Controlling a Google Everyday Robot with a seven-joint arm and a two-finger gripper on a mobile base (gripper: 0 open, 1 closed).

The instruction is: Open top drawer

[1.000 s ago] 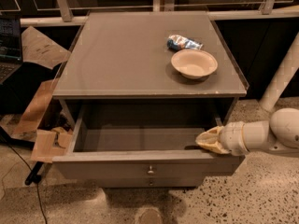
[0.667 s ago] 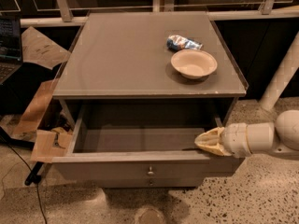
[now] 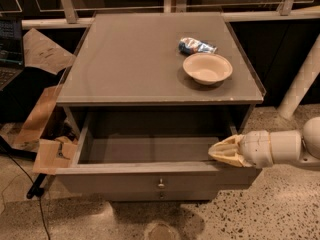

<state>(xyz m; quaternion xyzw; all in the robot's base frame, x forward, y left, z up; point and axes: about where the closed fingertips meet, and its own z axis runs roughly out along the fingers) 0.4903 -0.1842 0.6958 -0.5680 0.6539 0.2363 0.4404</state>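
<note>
The top drawer (image 3: 150,149) of the grey cabinet stands pulled out, its plain grey box interior showing bare. Its flat front (image 3: 115,182) faces me with a small round metal knob (image 3: 161,183) at centre. A second small knob (image 3: 161,194) of a lower drawer shows just beneath. My gripper (image 3: 216,152), cream-coloured, reaches in from the right on a white arm (image 3: 280,148). Its tip sits at the drawer's front right corner, just above the front's top edge.
On the cabinet top (image 3: 135,59) stand a beige bowl (image 3: 207,68) and a crumpled blue snack bag (image 3: 196,46). Cardboard pieces (image 3: 45,134) and a laptop (image 3: 10,49) lie to the left. A white post (image 3: 302,79) stands at right. The floor is speckled terrazzo.
The arm and gripper have drawn back slightly to the right. The drawer stays open as before.
</note>
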